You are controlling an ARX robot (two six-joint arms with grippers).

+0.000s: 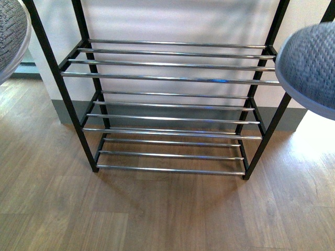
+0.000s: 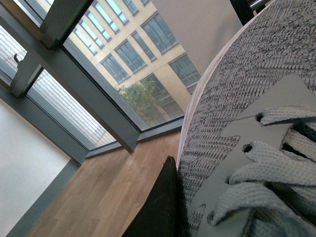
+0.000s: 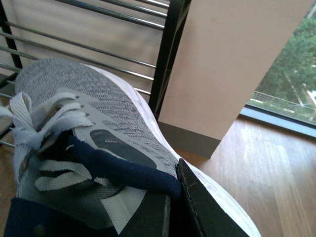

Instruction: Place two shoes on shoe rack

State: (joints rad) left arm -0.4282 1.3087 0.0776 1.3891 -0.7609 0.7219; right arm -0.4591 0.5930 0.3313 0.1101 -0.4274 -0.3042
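The shoe rack (image 1: 172,78) stands straight ahead against the wall, a black frame with tiers of chrome bars, all bare. The left shoe (image 1: 10,31), grey knit with a white sole, hangs at the upper left, level with the top tier. My left gripper (image 2: 182,197) is shut on it; one black finger (image 2: 158,207) presses its side by the laces. The right shoe (image 1: 309,68) hangs at the right, just outside the rack's end post. My right gripper (image 3: 173,197) is shut on the navy collar (image 3: 123,168) of that shoe (image 3: 98,108). Neither arm shows in the front view.
Wood floor (image 1: 157,209) spreads in front of the rack. A white wall with a grey baseboard (image 1: 68,112) runs behind it. A beige pillar (image 3: 237,64) stands just beyond the rack's right end post (image 3: 170,44). Large windows (image 2: 123,64) lie to the left.
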